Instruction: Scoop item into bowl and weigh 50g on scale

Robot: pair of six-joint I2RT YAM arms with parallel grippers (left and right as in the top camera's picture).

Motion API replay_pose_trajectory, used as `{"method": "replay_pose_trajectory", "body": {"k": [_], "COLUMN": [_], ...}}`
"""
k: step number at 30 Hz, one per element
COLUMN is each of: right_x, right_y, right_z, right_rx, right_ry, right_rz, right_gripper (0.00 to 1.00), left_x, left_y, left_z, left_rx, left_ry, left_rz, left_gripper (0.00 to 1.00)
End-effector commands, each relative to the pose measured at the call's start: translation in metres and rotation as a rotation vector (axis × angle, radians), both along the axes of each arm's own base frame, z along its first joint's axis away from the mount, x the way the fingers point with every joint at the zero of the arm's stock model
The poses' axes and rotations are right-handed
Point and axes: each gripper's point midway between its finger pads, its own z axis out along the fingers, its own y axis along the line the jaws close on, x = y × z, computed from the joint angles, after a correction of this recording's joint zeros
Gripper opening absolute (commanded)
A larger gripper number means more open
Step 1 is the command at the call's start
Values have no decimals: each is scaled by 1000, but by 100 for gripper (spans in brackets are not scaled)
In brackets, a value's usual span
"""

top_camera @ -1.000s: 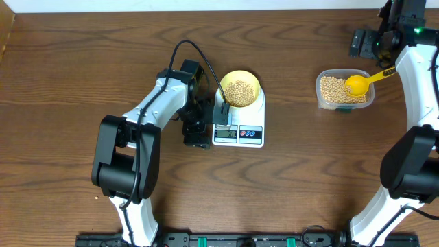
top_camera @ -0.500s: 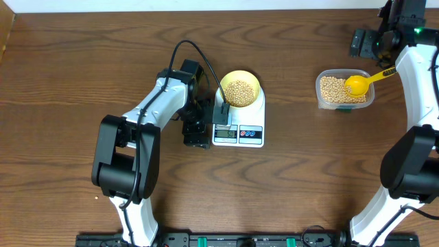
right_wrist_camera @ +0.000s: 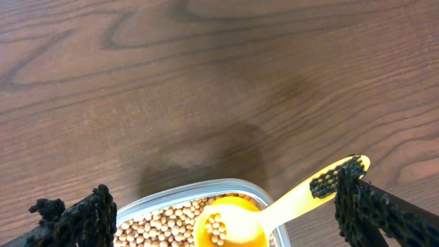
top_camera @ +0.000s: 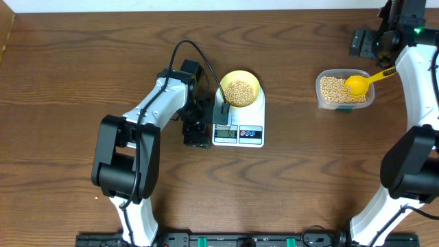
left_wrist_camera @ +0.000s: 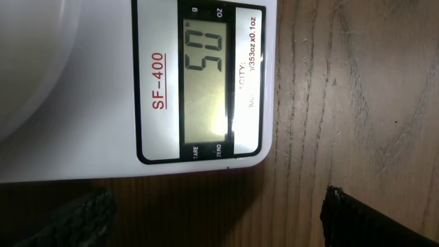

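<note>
The white scale (top_camera: 239,122) stands mid-table with the pale-yellow bowl (top_camera: 239,88) on its platform. The bowl holds a heap of tan grains, the item (top_camera: 239,92). In the left wrist view the scale (left_wrist_camera: 103,103) fills the top, and its display (left_wrist_camera: 206,75) reads 50. My left gripper (top_camera: 197,132) hovers just left of the display. It (left_wrist_camera: 219,226) is open over bare wood, with nothing between its fingers (left_wrist_camera: 82,218). My right gripper (top_camera: 362,42) is far back right, open (right_wrist_camera: 226,216), behind the clear container. The yellow scoop's handle end lies below the gripper, clear of its fingers.
A clear plastic container (top_camera: 345,91) of grains (right_wrist_camera: 168,221) sits right of the scale. The yellow scoop (right_wrist_camera: 230,228) rests in it with a few grains in its cup, its handle (top_camera: 379,75) pointing back right. A black cable (top_camera: 185,48) loops behind the left arm.
</note>
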Motion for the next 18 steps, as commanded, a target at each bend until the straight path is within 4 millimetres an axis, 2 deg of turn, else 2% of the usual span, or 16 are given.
{"method": "replay_pose_trajectory", "body": {"k": [1, 5, 8, 10, 12, 14, 18], "right_x": [-2, -2, -6, -10, -14, -23, -54], "right_y": [2, 2, -6, -10, -7, -2, 18], "right_z": [9, 9, 7, 15, 28, 49, 91], "right_rx": [-5, -5, -52, -75, -77, -81, -41], "right_ry": [-18, -18, 3, 0, -19, -46, -86], "right_rz": [9, 9, -20, -35, -31, -24, 4], "right_gripper": [99, 99, 99, 99, 99, 99, 99], "left_x": [-5, -5, -5, -5, -5, -5, -5], "left_y": [3, 3, 3, 3, 3, 3, 3], "left_z": [-7, -7, -7, -7, -7, -7, -7], "left_rx": [11, 11, 11, 11, 11, 11, 11], "left_ry": [30, 30, 30, 30, 30, 30, 30], "left_rz": [11, 11, 11, 11, 11, 11, 11], "left_gripper": [98, 98, 97, 98, 98, 98, 98]}}
